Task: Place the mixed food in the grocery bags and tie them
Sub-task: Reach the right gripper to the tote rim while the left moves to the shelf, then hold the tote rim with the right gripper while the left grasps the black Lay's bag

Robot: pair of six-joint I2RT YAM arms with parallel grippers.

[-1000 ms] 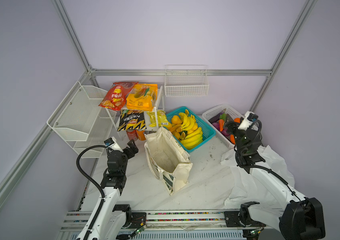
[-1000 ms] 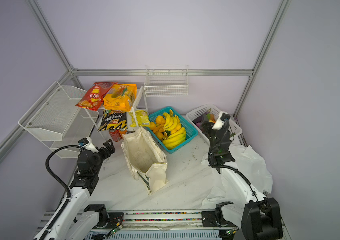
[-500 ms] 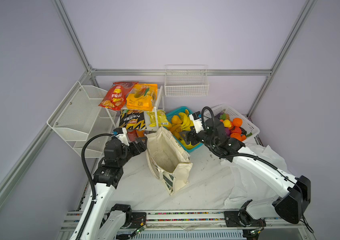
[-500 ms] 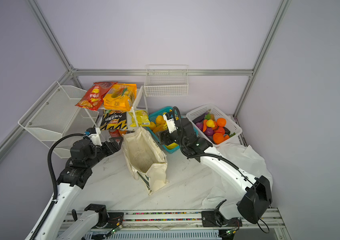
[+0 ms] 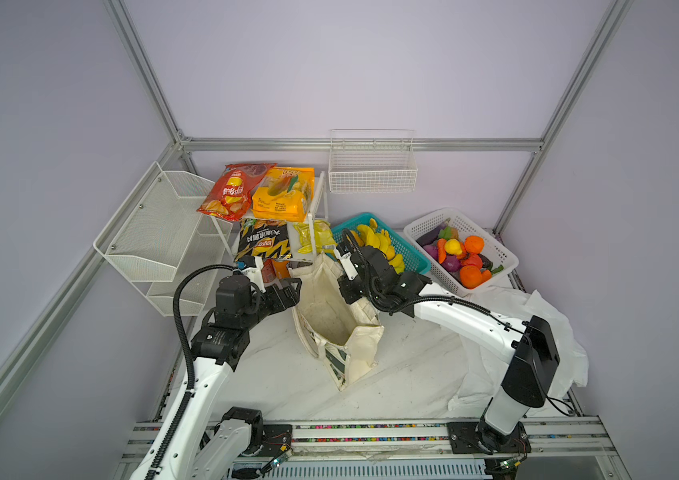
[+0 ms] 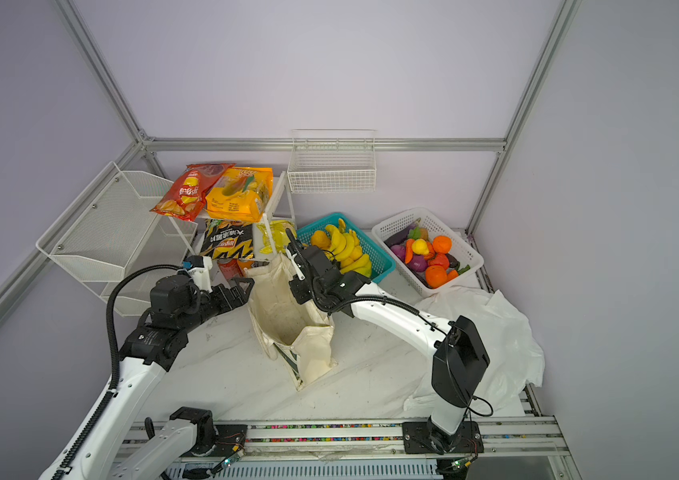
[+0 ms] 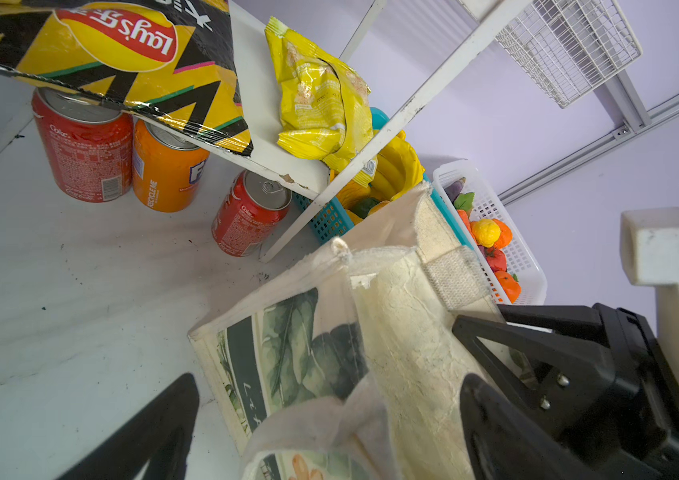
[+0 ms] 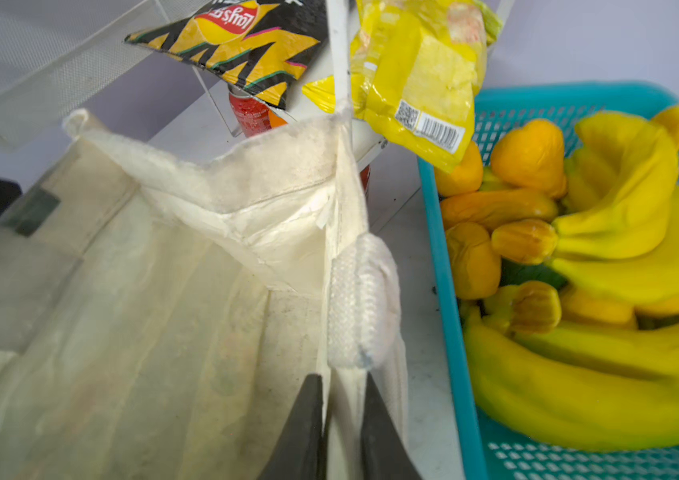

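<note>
Tote [image 5: 331, 318] upright, right claw [image 8: 342, 379] pinching rim

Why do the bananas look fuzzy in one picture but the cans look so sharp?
Right wrist view: the yellow bananas and cream canvas tote bag sit close and look soft, likely out of focus. Left wrist view: the red drink cans are crisp, print readable. Both top views: even light, faint shadows.

Pale lavender walls [image 5: 371, 62] close the cell in both top views, braced by aluminium bars [image 5: 362, 144]. A white wire basket [image 5: 372, 174] hangs on the back wall at upper centre, and a white mesh rack [image 5: 154, 232] stands at left. The tabletop [image 5: 412, 374] is white and marble-patterned (scuffed, faintly veined), evenly lit.
</note>
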